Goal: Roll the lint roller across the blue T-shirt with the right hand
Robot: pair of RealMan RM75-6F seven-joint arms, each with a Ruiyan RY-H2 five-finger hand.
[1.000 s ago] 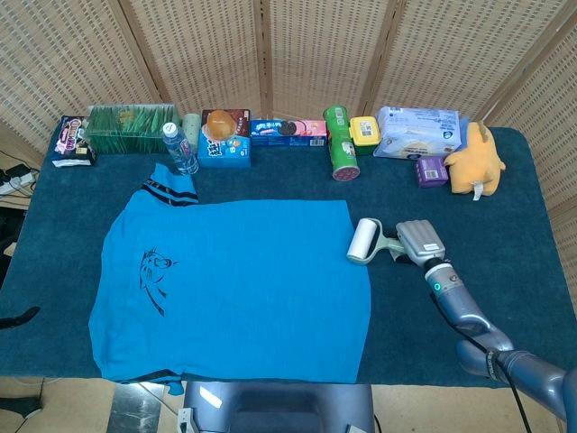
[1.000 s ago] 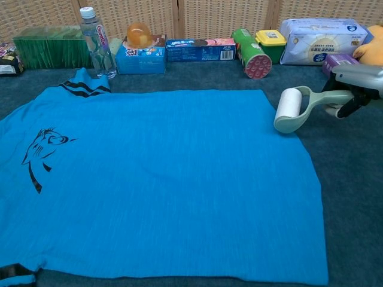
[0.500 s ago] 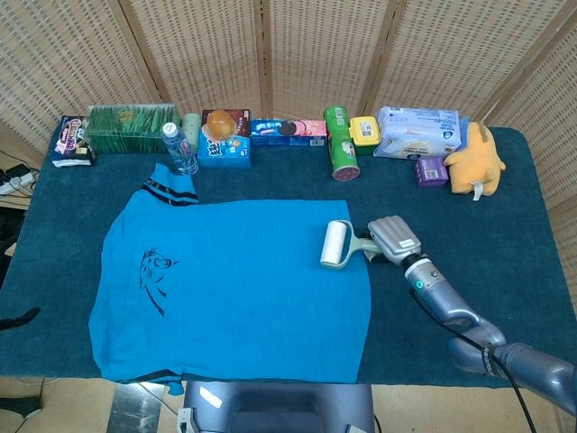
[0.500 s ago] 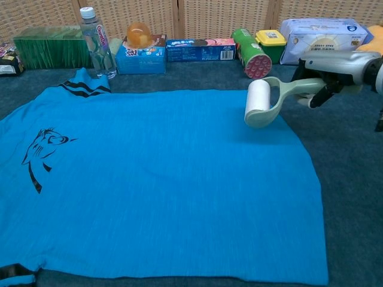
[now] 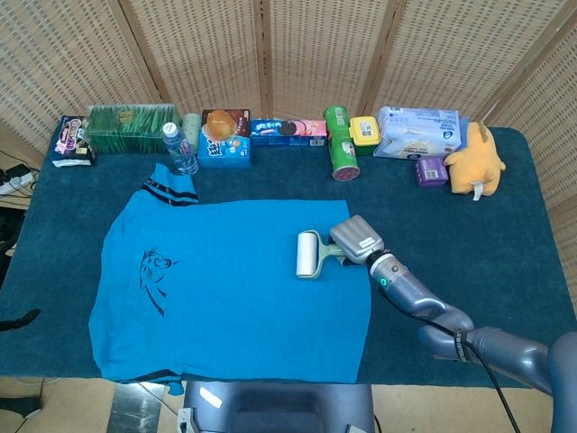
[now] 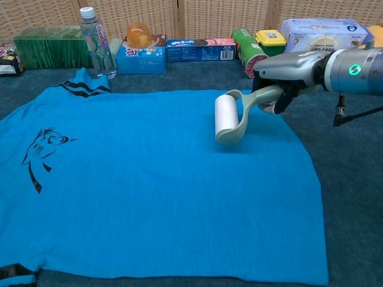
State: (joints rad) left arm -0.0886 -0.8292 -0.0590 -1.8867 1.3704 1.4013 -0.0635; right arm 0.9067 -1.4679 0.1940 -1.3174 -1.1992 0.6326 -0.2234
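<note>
A blue T-shirt [image 5: 234, 289] [image 6: 149, 179] lies flat on the dark blue table, with a black drawing near its left side. My right hand [image 5: 356, 239] [image 6: 287, 69] grips the pale green handle of the lint roller [image 5: 309, 254] [image 6: 227, 118]. The white roll hovers just above the shirt's upper right part, well inside its right edge. My right arm reaches in from the lower right. The left hand shows only at the left edge of the head view.
Along the table's back edge stand a green box [image 5: 131, 128], a water bottle [image 5: 179, 147], snack boxes [image 5: 225, 137], a green can [image 5: 340, 144], a tissue pack [image 5: 416, 132] and a yellow plush toy [image 5: 476, 159]. The dark blue tablecloth [image 5: 487, 234] lies bare right of the shirt.
My right hand has carried the lint roller leftward, from the table just off the shirt's right edge over the shirt.
</note>
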